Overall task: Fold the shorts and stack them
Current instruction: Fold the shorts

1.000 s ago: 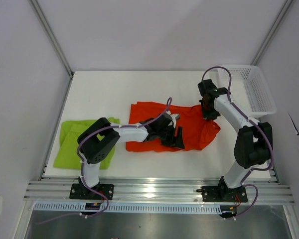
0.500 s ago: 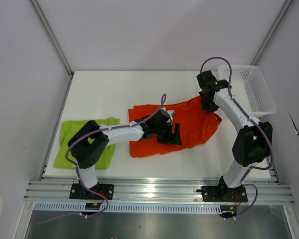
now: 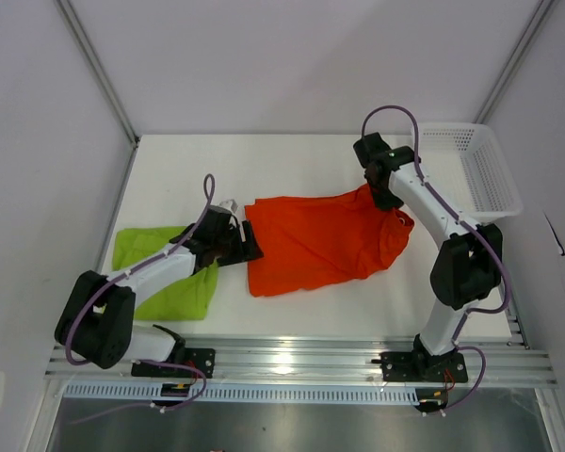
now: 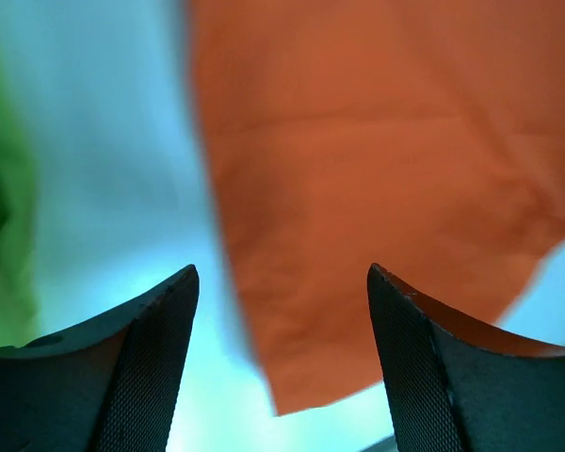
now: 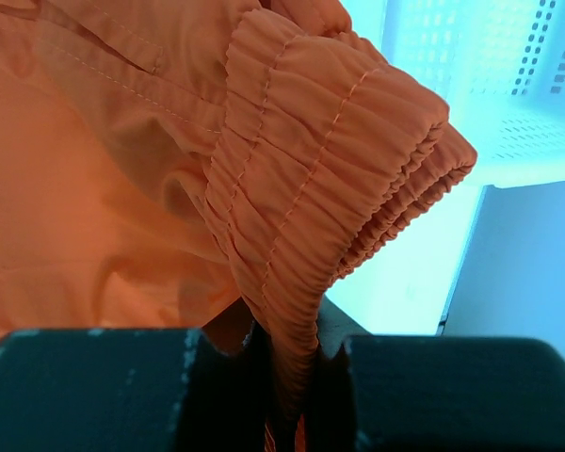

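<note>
- The orange-red shorts [image 3: 311, 243] lie spread at the middle of the white surface [image 3: 217, 169], with their 2 o'clock corner drawn up to a peak.
- The right gripper [image 3: 387, 196] is clamped on that corner; its wrist view shows the gathered elastic waistband [image 5: 330, 179] pinched between the jaws.
- The left gripper [image 3: 248, 242] is at the 9 o'clock edge of those shorts, jaws spread wide and holding nothing (its own view shows bare surface and orange hem between the fingers [image 4: 141, 367]).
- The lime green shorts [image 3: 184, 292] lie at 8 o'clock, partly under the left arm [image 3: 160, 266].
- The white mesh basket [image 3: 485, 174] sits in the 2 o'clock corner.
</note>
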